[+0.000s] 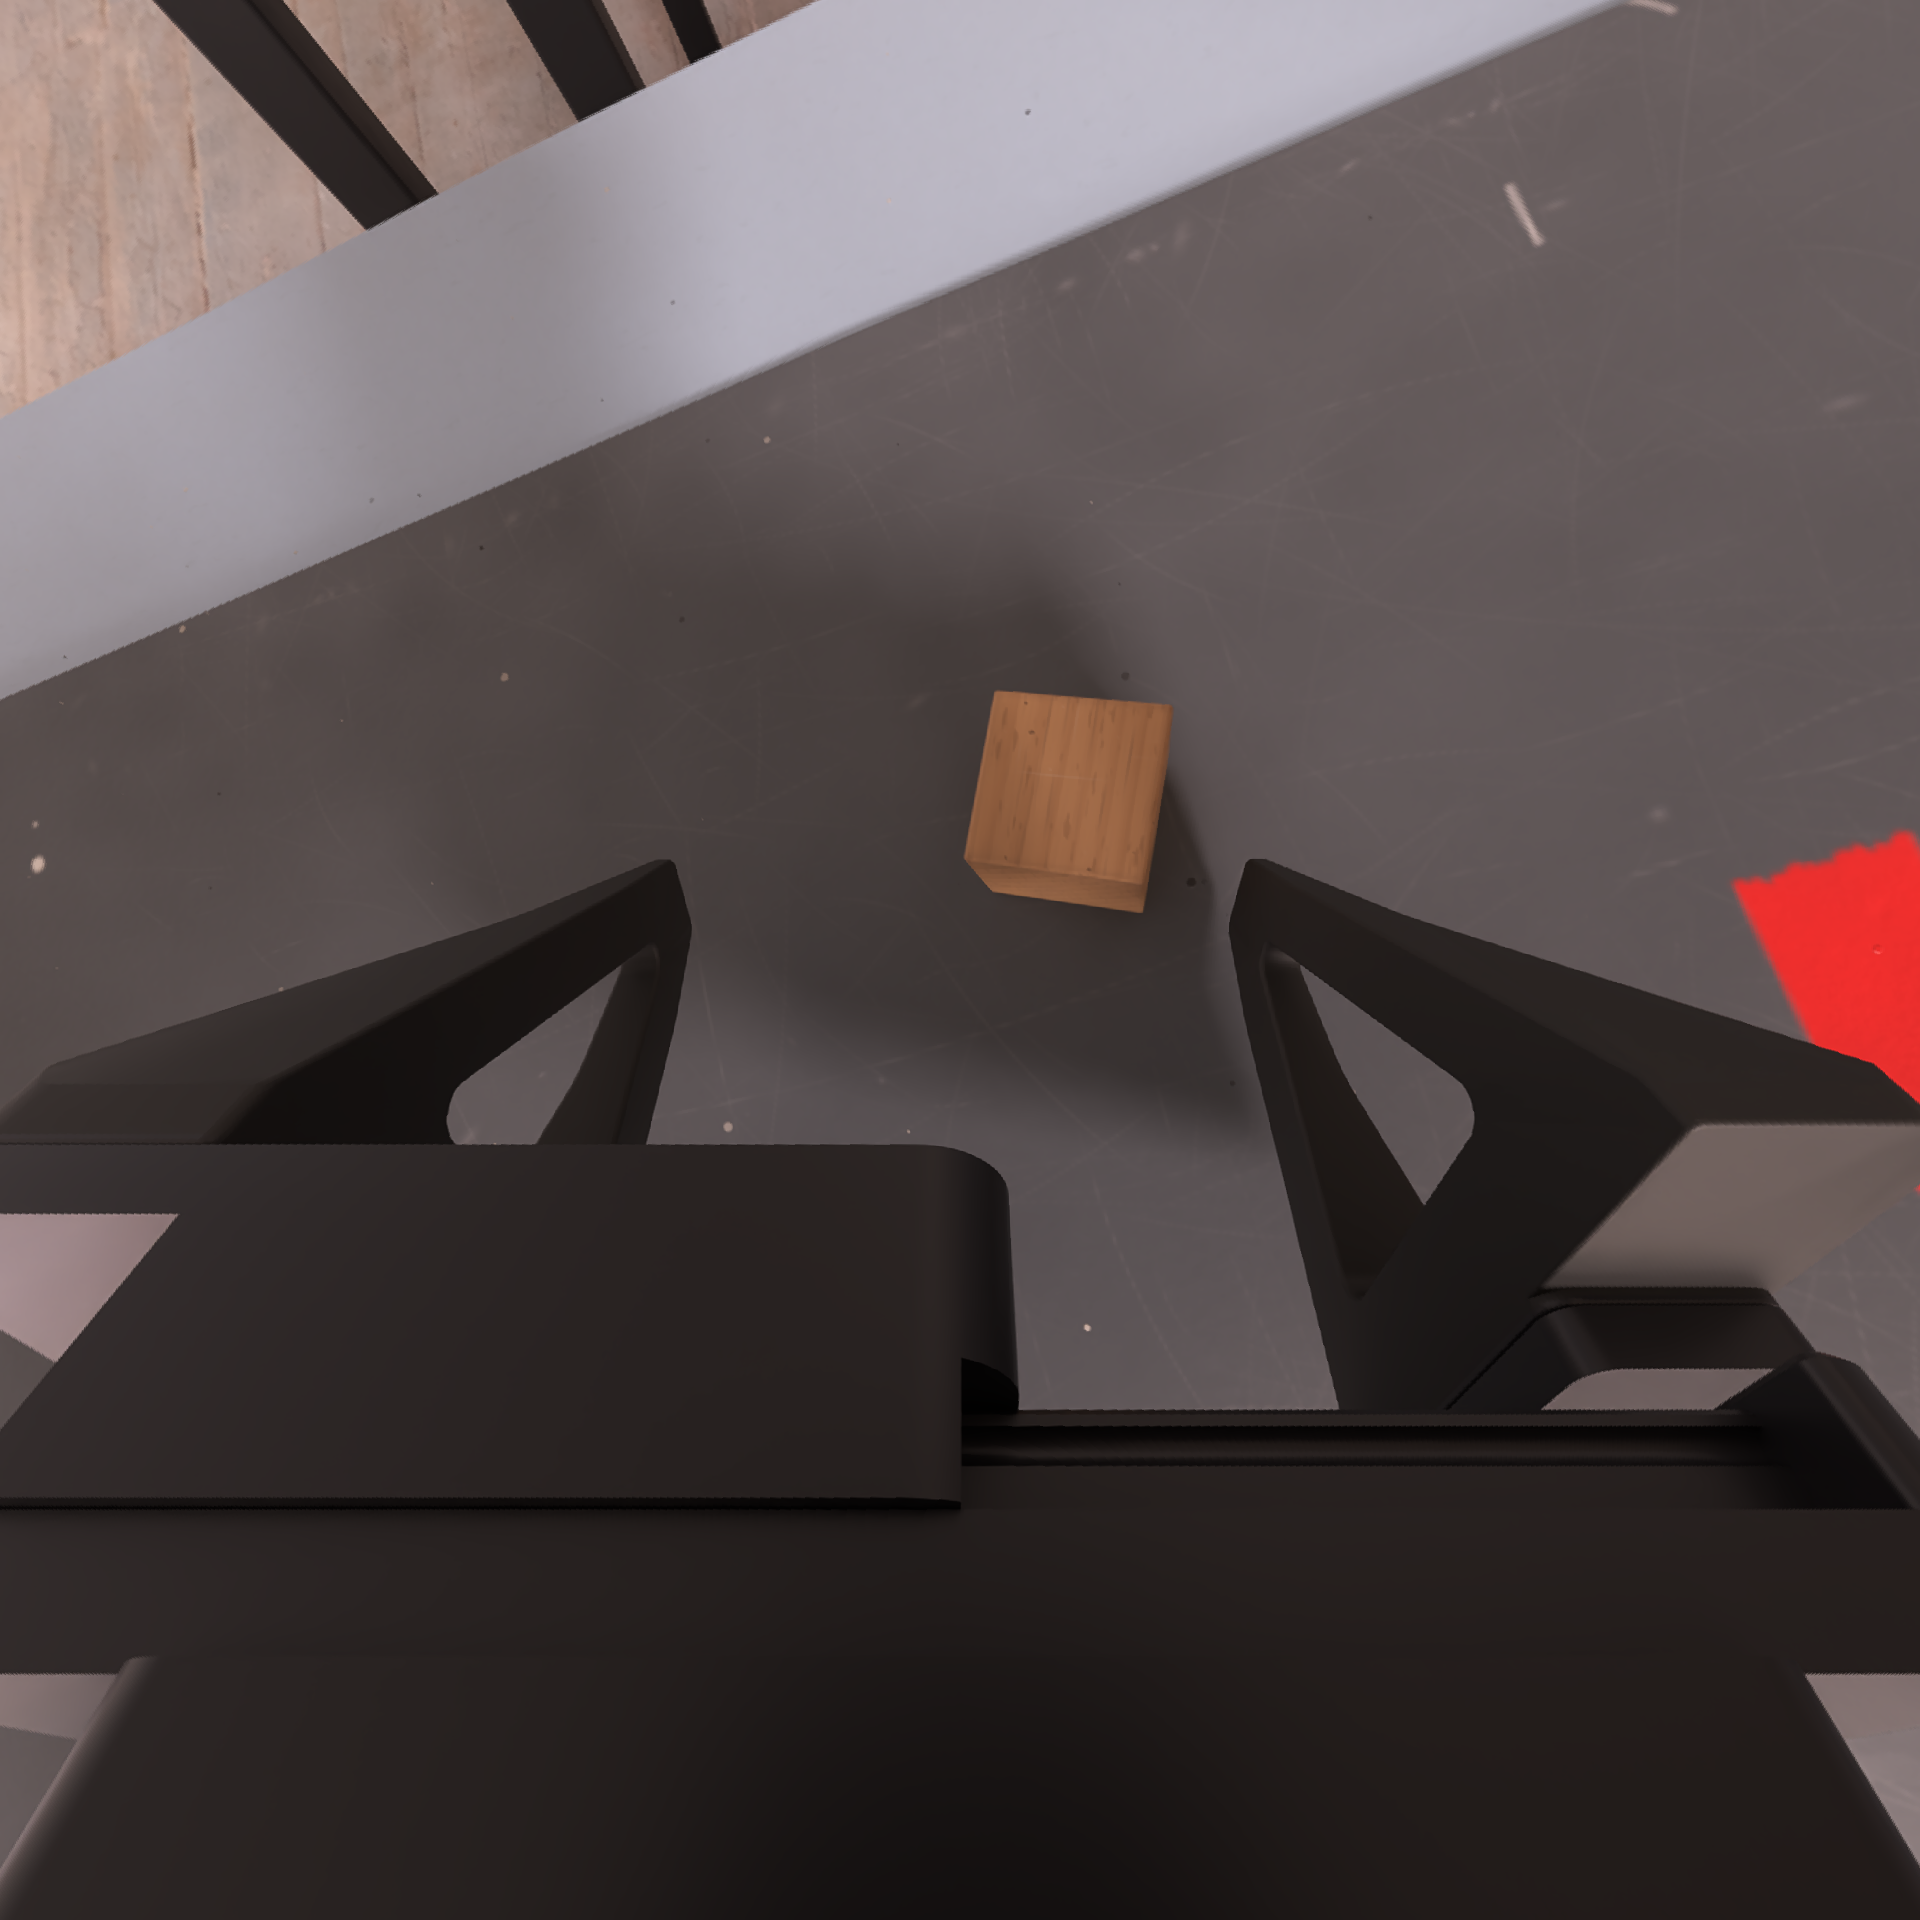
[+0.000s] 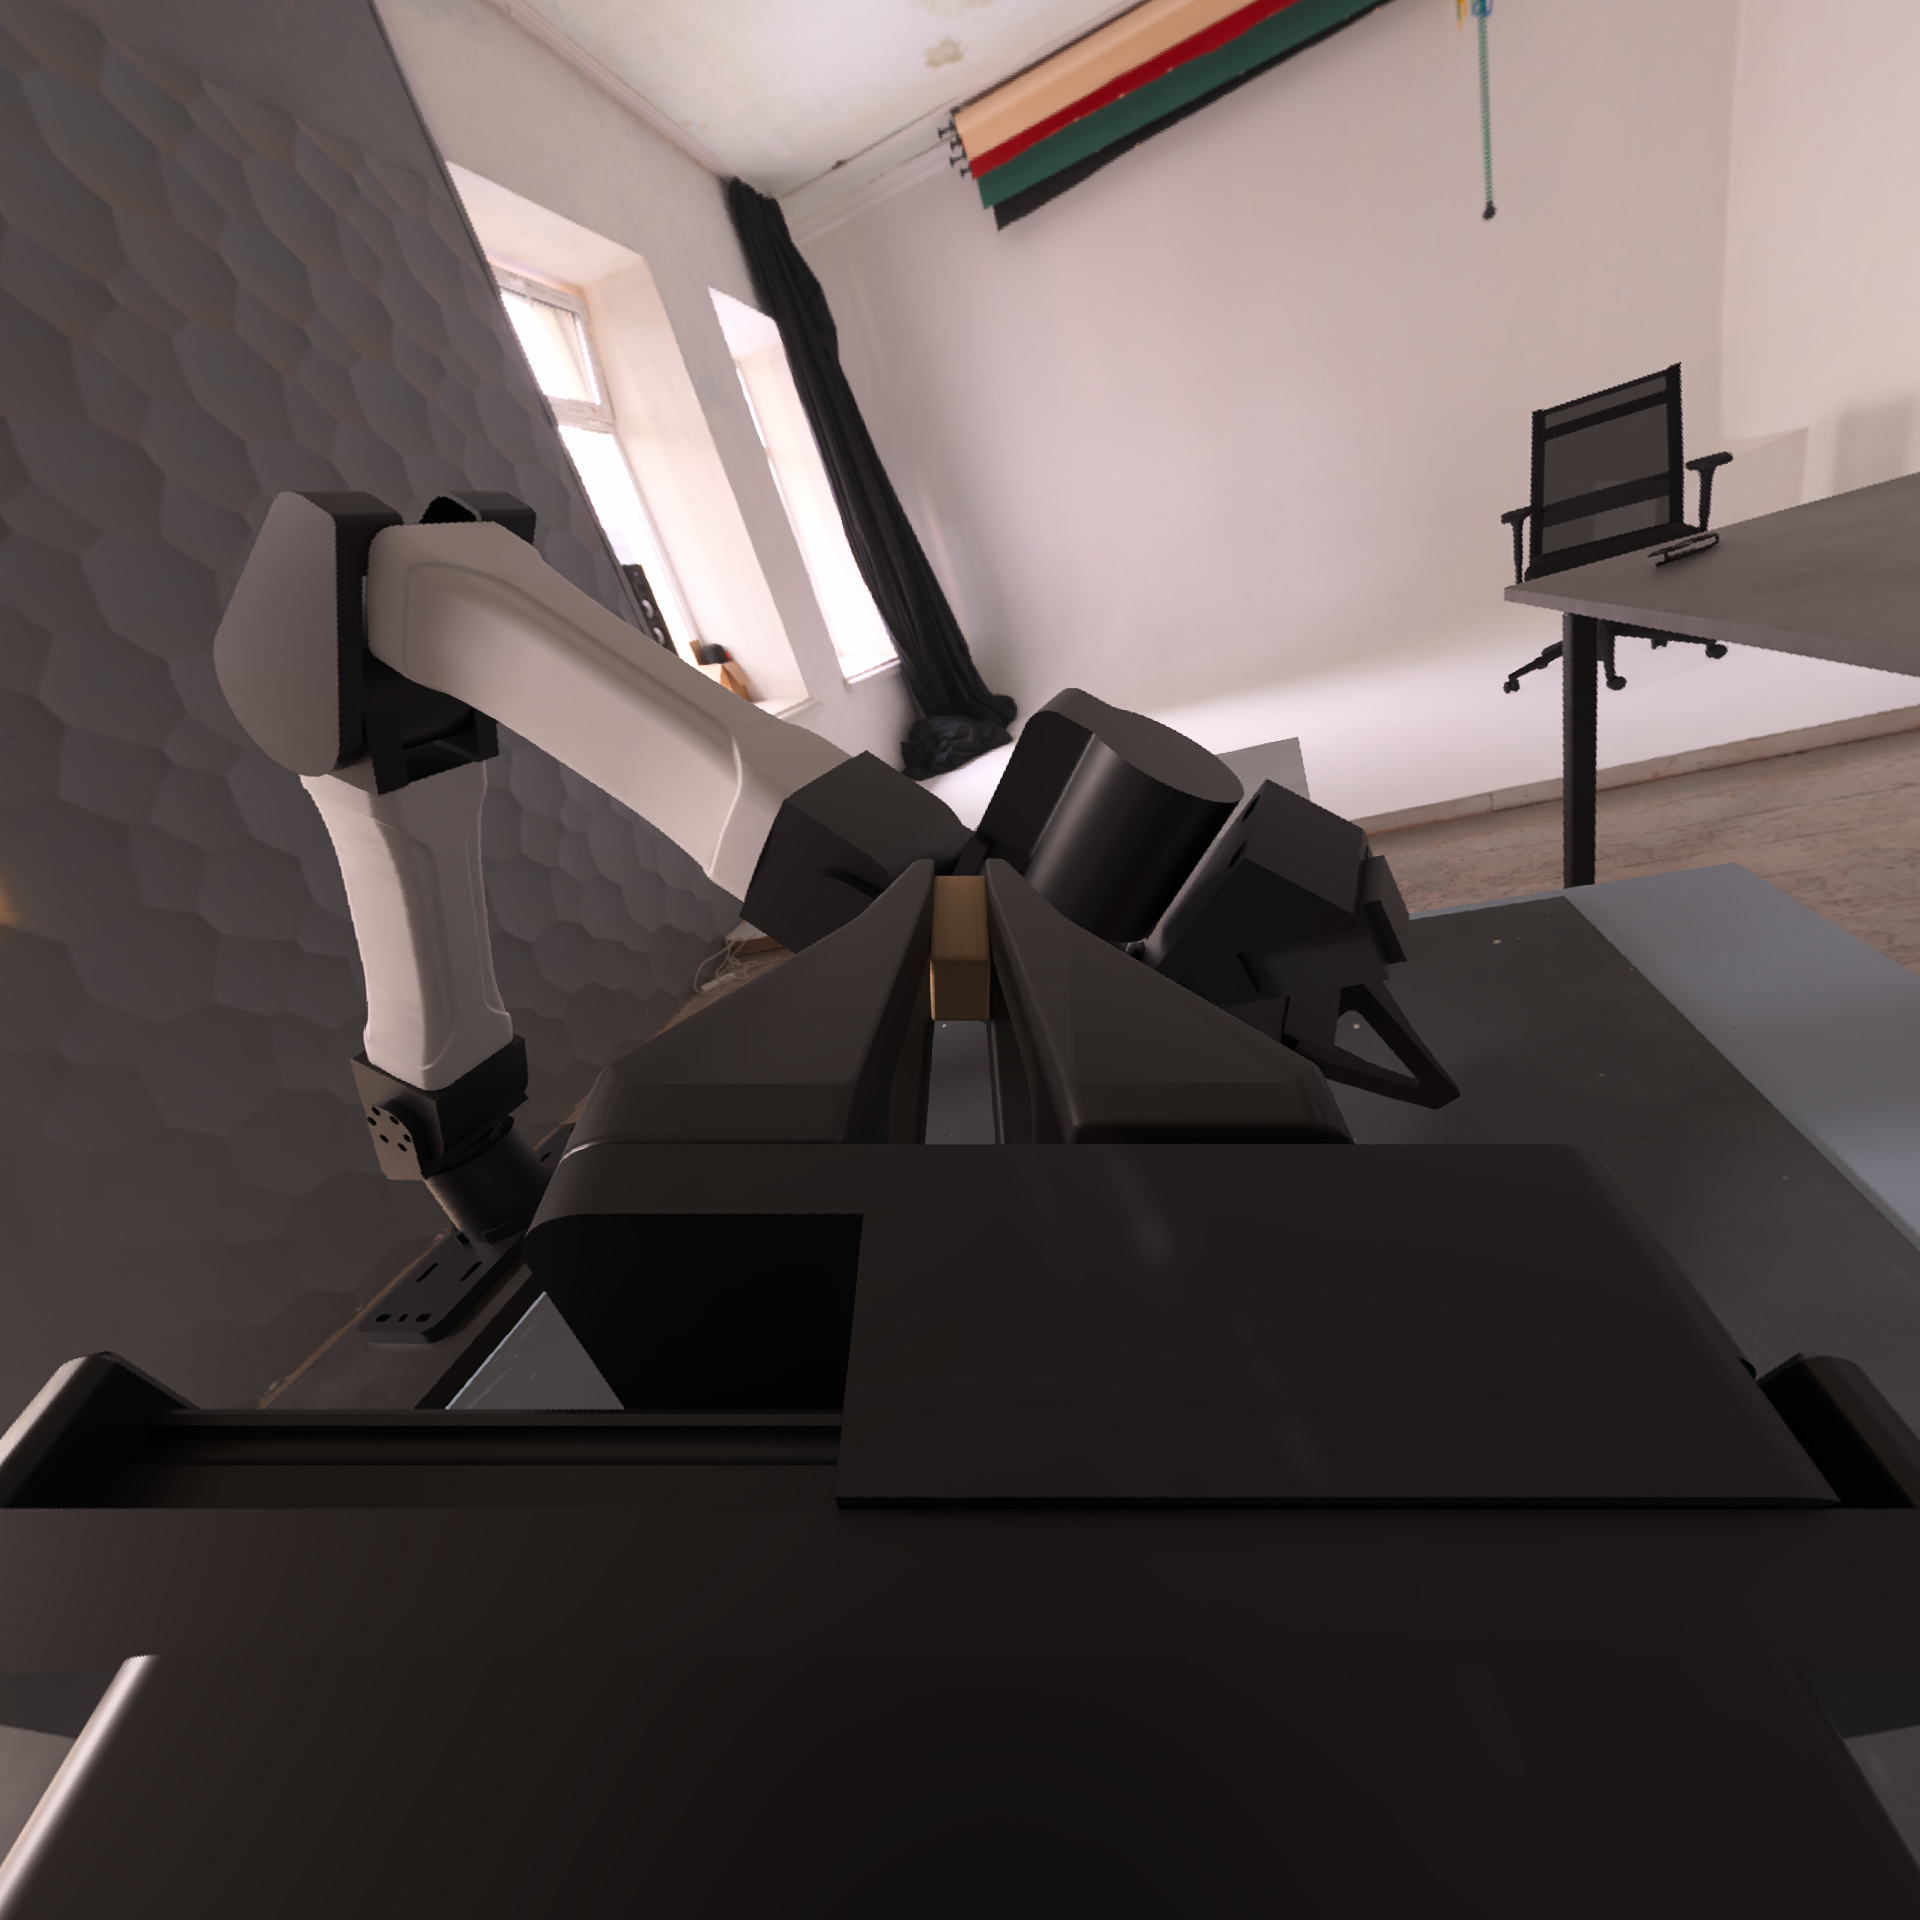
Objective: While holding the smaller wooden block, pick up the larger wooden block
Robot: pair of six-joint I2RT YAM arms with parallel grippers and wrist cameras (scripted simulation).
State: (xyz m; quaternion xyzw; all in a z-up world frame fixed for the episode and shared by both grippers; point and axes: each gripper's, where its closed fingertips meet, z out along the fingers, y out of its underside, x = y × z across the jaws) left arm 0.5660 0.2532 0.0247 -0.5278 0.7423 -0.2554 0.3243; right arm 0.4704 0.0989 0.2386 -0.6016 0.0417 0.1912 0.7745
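A wooden block (image 1: 1068,798) lies on the dark grey table (image 1: 1455,520), just ahead of my left gripper (image 1: 961,878). The left gripper is open, its two black fingers spread wide and held above the table, with the block slightly beyond the fingertips and right of centre. In the right wrist view my right gripper (image 2: 958,899) is shut on a small wooden block (image 2: 958,951), clamped between the two black fingers and lifted off the table. The left arm (image 2: 582,675), white and black, shows beyond it, with its gripper (image 2: 1392,1049) pointing down at the table.
A red patch (image 1: 1839,956) lies on the table at the right of the left wrist view. The table's pale edge band (image 1: 623,270) runs diagonally across the top left, with wooden floor beyond. A further table (image 2: 1714,582) and office chair (image 2: 1610,488) stand far off.
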